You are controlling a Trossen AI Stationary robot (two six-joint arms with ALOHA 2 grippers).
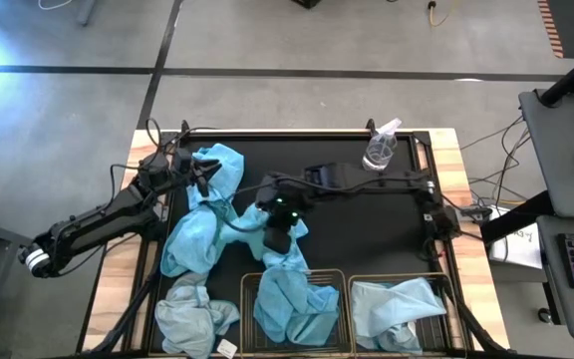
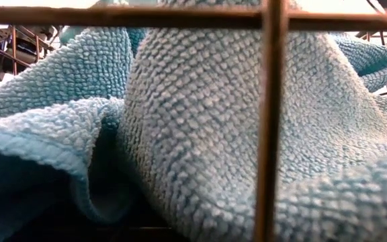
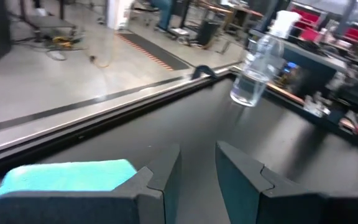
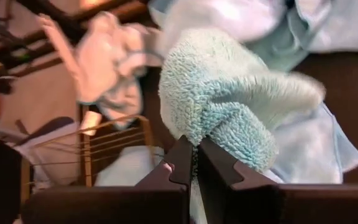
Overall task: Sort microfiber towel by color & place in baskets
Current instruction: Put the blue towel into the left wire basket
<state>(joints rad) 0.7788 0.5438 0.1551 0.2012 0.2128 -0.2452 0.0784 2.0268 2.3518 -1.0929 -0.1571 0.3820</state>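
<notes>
Bare mat (image 1: 367,234) mid-table; spray bottle (image 1: 381,150) at far edge.

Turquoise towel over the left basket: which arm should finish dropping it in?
Right. Its tool is already shut on the turquoise towel, just behind the left basket where that towel drapes in. The left tool sits open at the table's far-left side, holding nothing.

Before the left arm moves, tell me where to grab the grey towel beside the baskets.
Probably pinch the raised fold at the top of the crumpled grey towel, coming straight down. It lies bunched on the table left of the left basket, so its ridges stand up.
</notes>
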